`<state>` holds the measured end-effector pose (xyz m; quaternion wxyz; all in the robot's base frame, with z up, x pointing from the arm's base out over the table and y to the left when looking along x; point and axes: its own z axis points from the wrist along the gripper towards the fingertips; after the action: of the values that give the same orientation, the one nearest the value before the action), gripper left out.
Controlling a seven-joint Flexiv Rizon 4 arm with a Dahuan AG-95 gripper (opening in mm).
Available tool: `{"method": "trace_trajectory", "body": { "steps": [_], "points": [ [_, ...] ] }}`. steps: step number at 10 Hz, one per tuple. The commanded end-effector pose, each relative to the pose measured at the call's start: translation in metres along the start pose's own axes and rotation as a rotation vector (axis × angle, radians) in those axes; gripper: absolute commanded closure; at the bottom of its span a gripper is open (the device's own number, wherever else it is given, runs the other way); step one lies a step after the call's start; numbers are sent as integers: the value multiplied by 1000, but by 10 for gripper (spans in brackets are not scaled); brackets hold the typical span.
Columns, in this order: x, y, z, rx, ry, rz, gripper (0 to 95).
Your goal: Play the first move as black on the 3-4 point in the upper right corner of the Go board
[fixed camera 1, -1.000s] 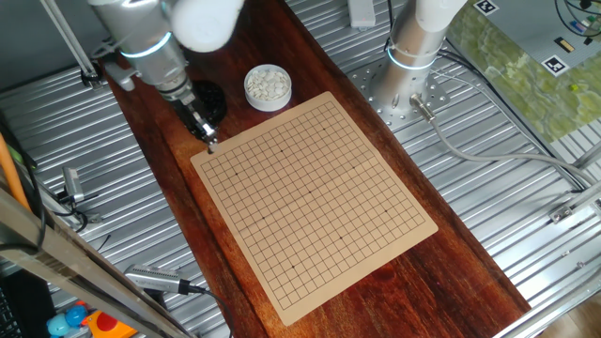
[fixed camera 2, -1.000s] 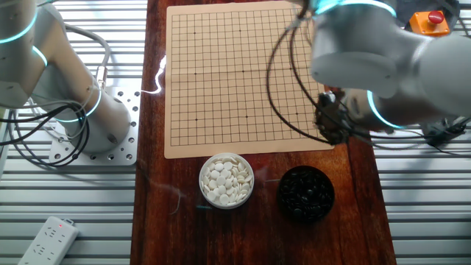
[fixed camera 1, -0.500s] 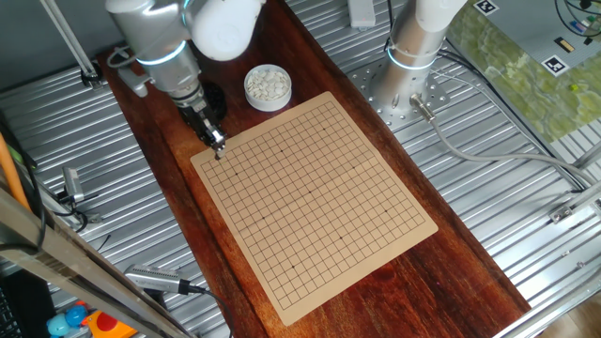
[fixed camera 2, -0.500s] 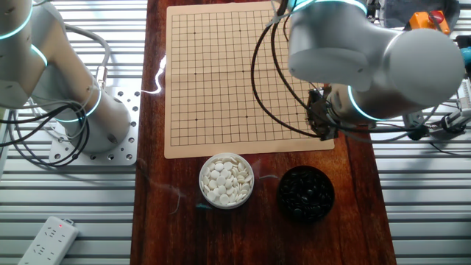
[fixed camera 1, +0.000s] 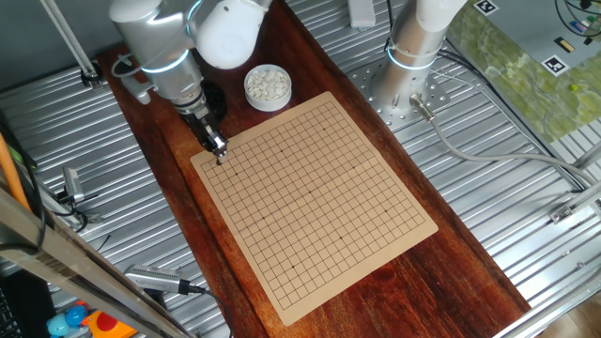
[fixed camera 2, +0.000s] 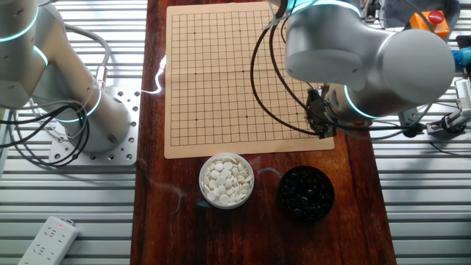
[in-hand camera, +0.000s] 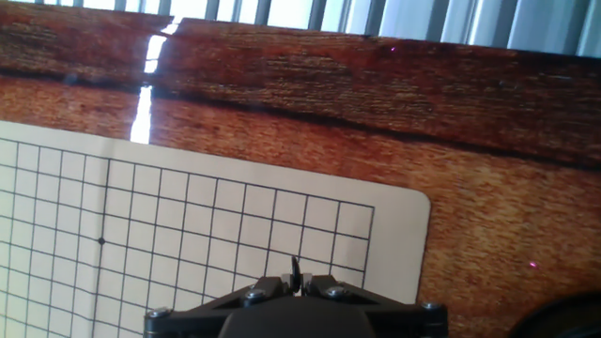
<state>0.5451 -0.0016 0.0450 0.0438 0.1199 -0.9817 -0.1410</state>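
Note:
The tan Go board [fixed camera 1: 319, 207] lies on the dark wooden table, with no stones on its grid. My gripper [fixed camera 1: 219, 154] hangs over the board's corner nearest the bowls, also seen in the other fixed view [fixed camera 2: 321, 130]. In the hand view my gripper [in-hand camera: 294, 282] is shut on a black stone [in-hand camera: 294, 269], seen edge-on as a thin dark sliver between the fingertips, above the grid squares near the board's rounded corner [in-hand camera: 413, 202].
A bowl of black stones [fixed camera 2: 305, 193] and a bowl of white stones [fixed camera 2: 227, 180] stand on the wood just off the board's near edge. A second arm's base [fixed camera 1: 404, 66] is bolted beside the table. A power strip [fixed camera 2: 48, 239] lies on the metal surface.
My gripper has stayed over the board's corner, a little lower now, still shut on the stone.

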Motion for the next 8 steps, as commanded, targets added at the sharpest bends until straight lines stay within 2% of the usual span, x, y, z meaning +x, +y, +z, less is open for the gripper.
{"method": "trace_trajectory", "body": {
  "steps": [1,8],
  "points": [
    [0,0,1,3,-2,-1,950],
    [5,3,16,9,-9,-1,950]
  ]
}}
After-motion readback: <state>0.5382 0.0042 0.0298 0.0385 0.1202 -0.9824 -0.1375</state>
